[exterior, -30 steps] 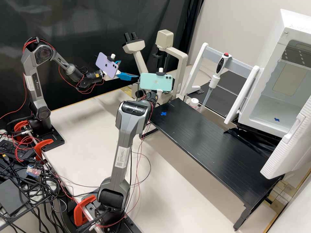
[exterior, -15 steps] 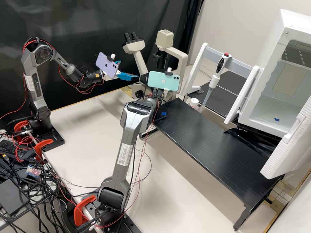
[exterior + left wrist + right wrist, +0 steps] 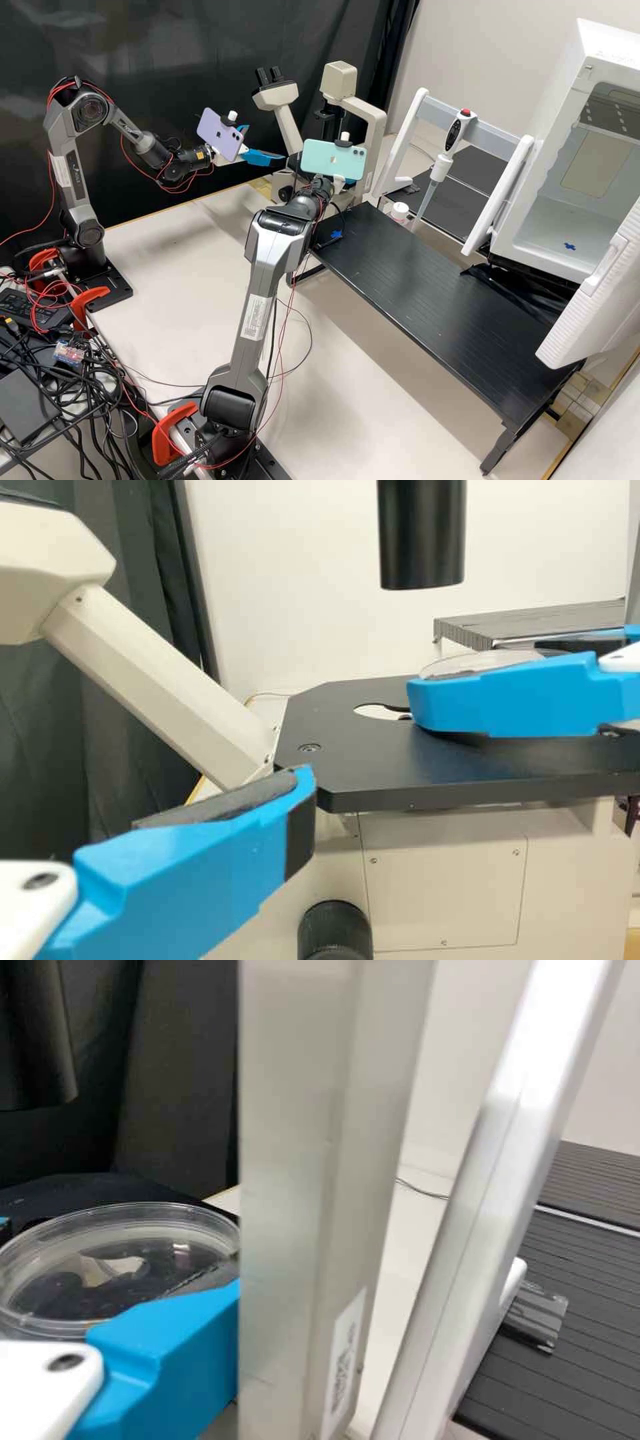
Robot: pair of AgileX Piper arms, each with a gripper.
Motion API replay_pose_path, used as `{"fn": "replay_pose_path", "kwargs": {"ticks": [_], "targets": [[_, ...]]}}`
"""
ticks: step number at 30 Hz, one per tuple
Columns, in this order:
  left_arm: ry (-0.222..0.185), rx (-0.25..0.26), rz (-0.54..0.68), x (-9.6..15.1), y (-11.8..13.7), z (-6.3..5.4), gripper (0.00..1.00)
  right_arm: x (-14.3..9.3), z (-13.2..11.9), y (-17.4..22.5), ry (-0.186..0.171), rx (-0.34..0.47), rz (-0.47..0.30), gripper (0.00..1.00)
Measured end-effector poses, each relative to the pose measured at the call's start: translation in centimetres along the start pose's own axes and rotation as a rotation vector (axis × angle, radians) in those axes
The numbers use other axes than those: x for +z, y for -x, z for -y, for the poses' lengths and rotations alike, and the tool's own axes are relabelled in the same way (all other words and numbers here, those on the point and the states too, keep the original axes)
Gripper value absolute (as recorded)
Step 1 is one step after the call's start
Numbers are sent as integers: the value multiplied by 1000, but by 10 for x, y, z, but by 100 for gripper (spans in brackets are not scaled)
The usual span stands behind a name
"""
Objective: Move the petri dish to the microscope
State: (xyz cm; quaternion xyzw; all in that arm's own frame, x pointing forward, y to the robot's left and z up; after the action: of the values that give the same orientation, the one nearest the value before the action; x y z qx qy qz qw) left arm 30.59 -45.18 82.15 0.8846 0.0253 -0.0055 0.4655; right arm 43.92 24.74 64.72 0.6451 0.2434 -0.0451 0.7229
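Observation:
In the high view my left gripper (image 3: 268, 143) stands open and empty just left of the microscope (image 3: 377, 137). One blue finger of my left gripper (image 3: 200, 865) shows in the left wrist view, beside the black stage (image 3: 400, 770). My right gripper (image 3: 341, 182) is mostly behind the green phone. In the left wrist view, my right gripper (image 3: 520, 665) is shut on the clear petri dish (image 3: 475, 663), held level slightly above the stage. The petri dish (image 3: 130, 1225) lies against a finger of my right gripper (image 3: 180, 1360), whose tip the beige column hides.
The microscope's beige column (image 3: 320, 1200) stands close to the right wrist camera. A black condenser (image 3: 422, 535) hangs over the stage. Right of the microscope are a pipette (image 3: 450, 143) on a white stand, a black shelf (image 3: 433, 293) and an open white chamber (image 3: 567, 227).
The right arm has swung rightward toward the microscope's column, then shifted slightly back left and up in the high view. The left arm keeps still.

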Motion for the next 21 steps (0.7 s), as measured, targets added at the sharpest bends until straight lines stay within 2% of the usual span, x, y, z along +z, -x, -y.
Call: {"fn": "replay_pose_path", "kwargs": {"ticks": [11, 17, 21], "targets": [[0, 0, 0, 0, 0, 0, 100, -7, 6, 0, 10, -18, -10, 0], [0, 0, 0, 0, 0, 0, 100, -8, 7, 1, -7, -30, -17, 0], [0, 0, 0, 0, 0, 0, 100, -11, 9, 1, -1, -42, -33, 0]]}}
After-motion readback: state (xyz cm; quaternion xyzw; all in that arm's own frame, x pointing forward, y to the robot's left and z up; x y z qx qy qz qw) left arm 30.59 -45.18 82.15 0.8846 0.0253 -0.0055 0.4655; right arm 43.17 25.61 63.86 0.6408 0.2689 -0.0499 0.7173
